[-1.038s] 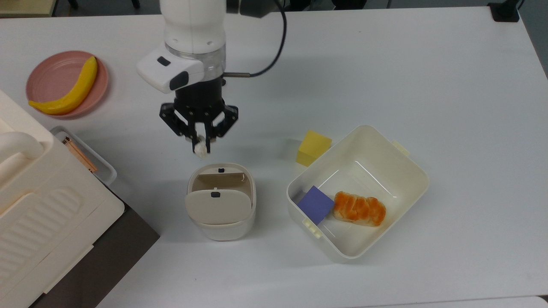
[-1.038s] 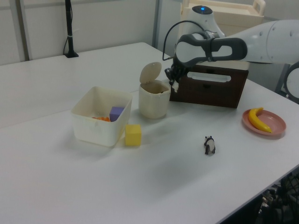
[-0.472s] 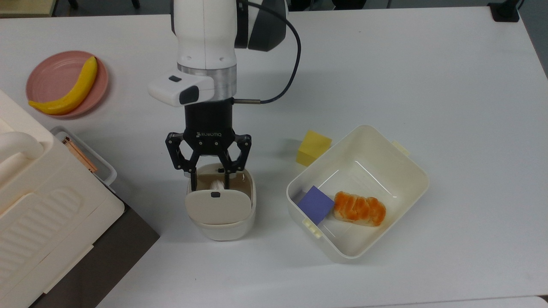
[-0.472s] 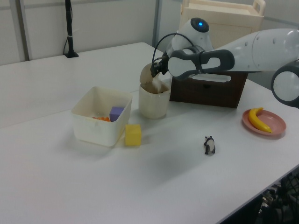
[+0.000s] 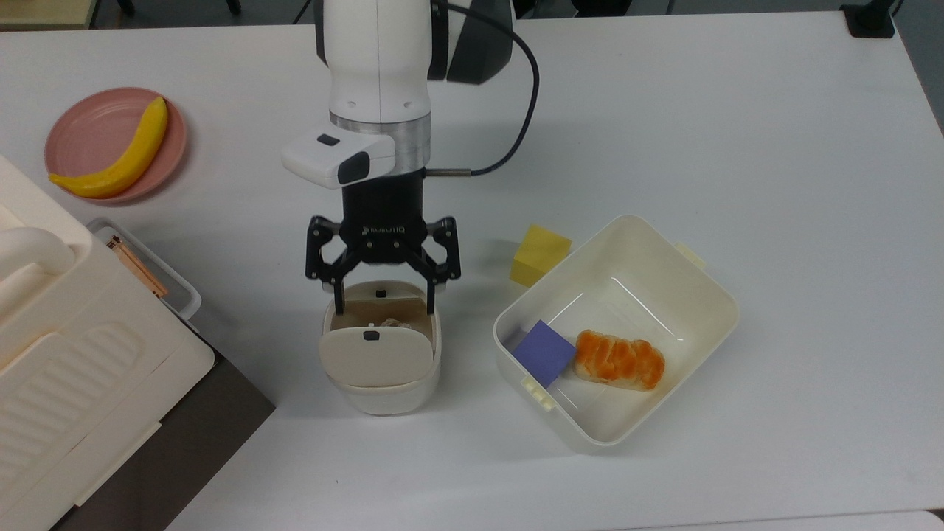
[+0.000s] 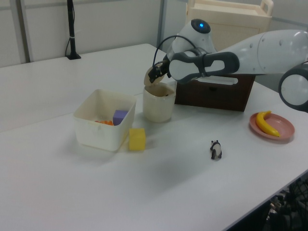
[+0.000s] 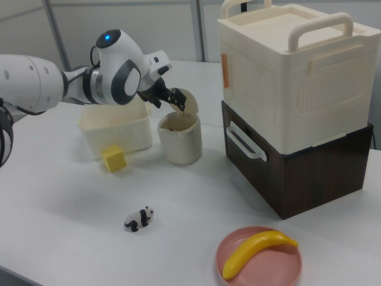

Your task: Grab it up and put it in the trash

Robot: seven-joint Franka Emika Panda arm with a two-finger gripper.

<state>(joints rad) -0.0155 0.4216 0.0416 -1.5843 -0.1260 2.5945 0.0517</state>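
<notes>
The white arm reaches forward with its wrist bent down, and the black gripper points downward at a slant, its two fingers spread wide apart and holding nothing.

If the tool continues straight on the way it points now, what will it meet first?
Probably the open mouth of the trash bin: the tool points into it, above the paper wad inside. Depth is uncertain.

A cream-beige trash bin carries a small dark button on its flap. The black gripper hangs from a white arm. A yellow banana lies on a pink plate. The cream tub holds a purple block and orange-glazed bread; beside it sits a yellow cube. The panda figurine is black-and-white.
</notes>
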